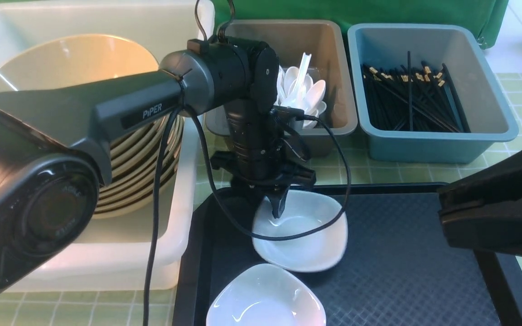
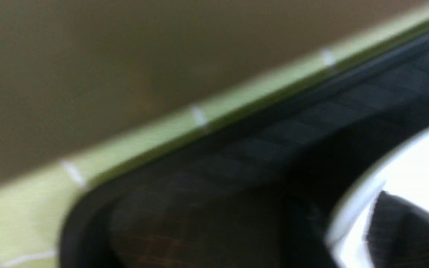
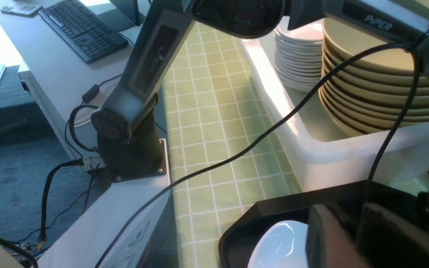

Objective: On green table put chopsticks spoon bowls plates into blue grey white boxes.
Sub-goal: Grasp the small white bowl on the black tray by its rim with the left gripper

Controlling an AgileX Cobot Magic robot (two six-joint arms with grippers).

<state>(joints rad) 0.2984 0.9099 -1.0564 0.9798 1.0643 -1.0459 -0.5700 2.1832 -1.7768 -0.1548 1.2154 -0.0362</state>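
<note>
On the black tray (image 1: pixel 401 262) lie two white plates, a far one (image 1: pixel 306 240) and a near one (image 1: pixel 265 299). My left gripper (image 1: pixel 279 207) points straight down and is closing on the far plate's back rim. In the left wrist view one dark finger (image 2: pixel 408 230) sits inside that rim (image 2: pixel 352 212). My right gripper (image 3: pixel 352 214) hovers over the tray, part open and empty, with the near plate (image 3: pixel 277 245) just beyond it. The white box (image 1: pixel 184 172) holds stacked tan bowls (image 1: pixel 70 77). Spoons (image 1: pixel 304 90) fill the grey box (image 1: pixel 338 90), chopsticks (image 1: pixel 413 99) the blue box (image 1: pixel 424 145).
The left arm (image 1: pixel 107 108) stretches across the white box and its cable (image 1: pixel 333 217) loops over the far plate. The right arm (image 1: pixel 492 217) covers the tray's right side. A stack of white plates (image 3: pixel 300 63) stands beside the bowls (image 3: pixel 378 74). Green table (image 1: pixel 360 170) shows between tray and boxes.
</note>
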